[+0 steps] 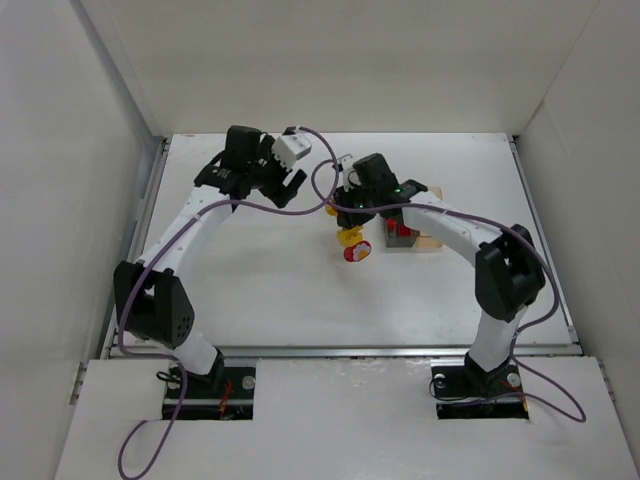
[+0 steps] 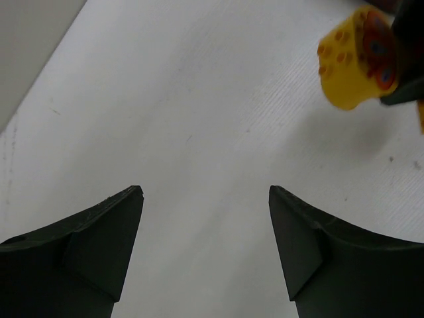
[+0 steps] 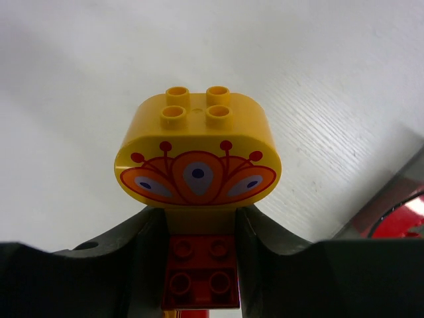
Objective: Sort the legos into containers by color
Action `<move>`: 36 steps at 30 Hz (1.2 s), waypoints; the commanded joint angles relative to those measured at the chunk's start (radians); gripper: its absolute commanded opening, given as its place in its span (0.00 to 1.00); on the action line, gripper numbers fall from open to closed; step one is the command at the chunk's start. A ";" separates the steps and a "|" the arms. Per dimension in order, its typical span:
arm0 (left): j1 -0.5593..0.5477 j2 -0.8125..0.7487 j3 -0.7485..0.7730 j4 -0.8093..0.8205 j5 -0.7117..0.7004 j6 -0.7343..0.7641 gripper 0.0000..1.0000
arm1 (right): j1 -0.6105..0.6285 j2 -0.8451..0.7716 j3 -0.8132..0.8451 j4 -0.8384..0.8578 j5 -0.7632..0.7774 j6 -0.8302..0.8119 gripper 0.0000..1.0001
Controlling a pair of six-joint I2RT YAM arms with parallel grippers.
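My right gripper [image 1: 350, 220] is shut on a stack of legos. The stack has a yellow oval brick [image 3: 199, 149] with an orange fan print, and a red brick [image 3: 201, 271] joined behind it between my fingers [image 3: 126, 265]. From above, the yellow brick [image 1: 348, 237] shows with a red and white round piece [image 1: 357, 252] at its lower end. The smoky grey container [image 1: 403, 236] holds a red brick just right of this gripper. The amber container [image 1: 428, 241] adjoins it, partly hidden by the arm. My left gripper [image 1: 283, 188] is open and empty, its fingers [image 2: 106, 232] over bare table, with the yellow brick [image 2: 354, 59] ahead of it.
White walls close in the table [image 1: 250, 290] on the left, back and right. A corner of the container [image 3: 391, 212] with something red inside shows at the right of the right wrist view. Purple cables loop between the two arms.
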 commanded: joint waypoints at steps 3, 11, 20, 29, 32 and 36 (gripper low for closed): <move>0.063 -0.212 -0.147 0.067 0.195 0.432 0.73 | -0.078 -0.071 0.059 -0.002 -0.375 -0.147 0.07; 0.033 -0.255 -0.192 0.228 0.295 0.414 0.80 | -0.078 -0.071 0.110 -0.068 -0.484 -0.185 0.05; -0.049 -0.380 -0.352 0.179 0.329 0.898 0.82 | -0.078 -0.059 0.197 -0.260 -0.623 -0.280 0.00; -0.136 -0.317 -0.286 0.050 0.361 1.340 0.78 | -0.050 0.017 0.286 -0.314 -0.693 -0.259 0.00; -0.148 -0.317 -0.330 0.050 0.300 1.483 0.77 | -0.032 0.043 0.300 -0.334 -0.693 -0.259 0.00; -0.158 -0.317 -0.359 0.050 0.291 1.633 0.76 | -0.023 0.061 0.300 -0.334 -0.702 -0.247 0.00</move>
